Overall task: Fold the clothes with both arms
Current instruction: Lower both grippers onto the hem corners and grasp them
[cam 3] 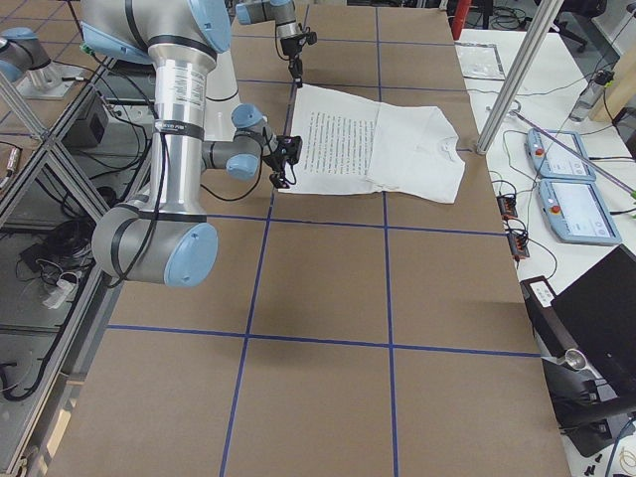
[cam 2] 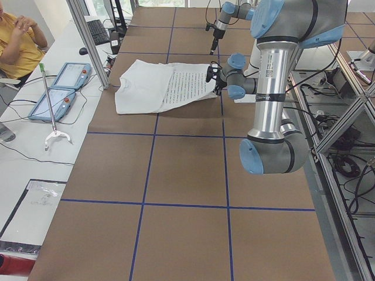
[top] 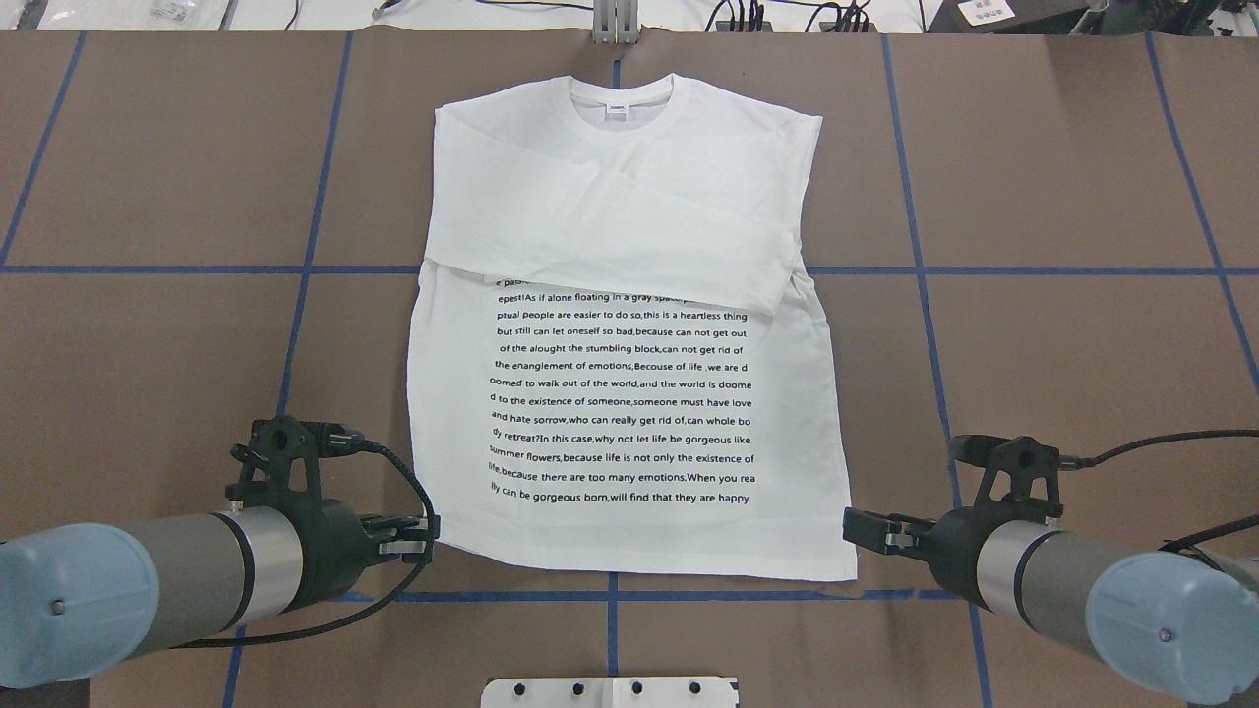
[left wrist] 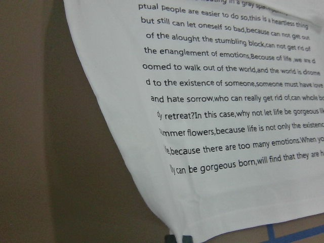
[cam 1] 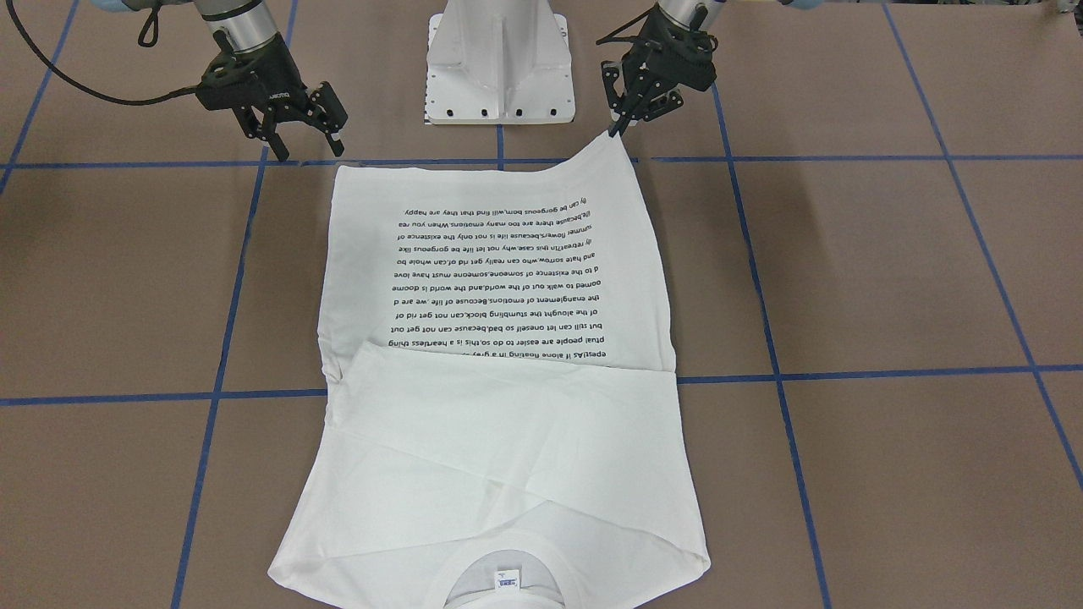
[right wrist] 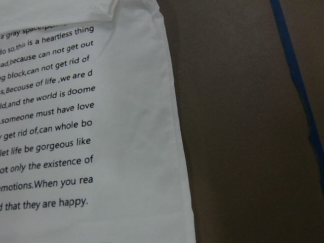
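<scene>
The white shirt (top: 629, 197) lies flat on the brown table, printed text up, neck and tag at the far end, both sleeves folded across the chest. My left gripper (cam 1: 616, 128) is shut on the hem corner nearest it, and that corner rises into a small peak off the table. In the left wrist view the shirt (left wrist: 228, 101) fills most of the frame, its pinched corner at the bottom edge. My right gripper (cam 1: 309, 144) hangs open just outside the opposite hem corner, touching nothing. The right wrist view shows only the shirt's side edge (right wrist: 172, 126), no fingers.
The white pedestal base (cam 1: 499, 59) stands between the arms at the near table edge. Blue tape lines grid the brown table (top: 1033, 374). Beyond the far edge, a side bench holds two teach pendants (cam 2: 58, 88), and a seated person (cam 2: 17, 35) is there.
</scene>
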`<state>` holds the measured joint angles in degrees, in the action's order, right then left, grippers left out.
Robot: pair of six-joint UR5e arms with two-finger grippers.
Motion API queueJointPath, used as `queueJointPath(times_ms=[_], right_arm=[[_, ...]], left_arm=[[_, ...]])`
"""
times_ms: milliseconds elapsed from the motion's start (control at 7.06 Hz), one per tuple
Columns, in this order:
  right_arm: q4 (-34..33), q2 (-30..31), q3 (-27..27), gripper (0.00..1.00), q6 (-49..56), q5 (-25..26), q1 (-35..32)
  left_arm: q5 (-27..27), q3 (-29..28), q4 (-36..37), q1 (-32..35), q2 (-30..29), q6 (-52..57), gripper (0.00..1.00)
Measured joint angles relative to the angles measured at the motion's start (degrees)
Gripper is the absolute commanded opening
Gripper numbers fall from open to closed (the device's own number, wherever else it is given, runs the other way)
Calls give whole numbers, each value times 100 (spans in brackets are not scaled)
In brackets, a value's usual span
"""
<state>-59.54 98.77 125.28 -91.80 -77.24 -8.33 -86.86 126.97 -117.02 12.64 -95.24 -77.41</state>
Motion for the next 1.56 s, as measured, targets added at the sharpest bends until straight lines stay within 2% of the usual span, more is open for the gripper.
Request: queueJointPath(times_ms=[142,425,850,1558], right_arm=[[64,-25,-147,64,-150,317,213],[71,-147,-422,63,-240,587,429],[10,-221,-550,61,-250,655,579],[-84,-321,-656,50,-250,821,808]], left_arm=[[-7,41,-4,49,-10,4,0],[-8,58,-5,81,-44,6,0],[2,57,-5,88,-55,7,0],[3,53,-6,98,-48,7,0]])
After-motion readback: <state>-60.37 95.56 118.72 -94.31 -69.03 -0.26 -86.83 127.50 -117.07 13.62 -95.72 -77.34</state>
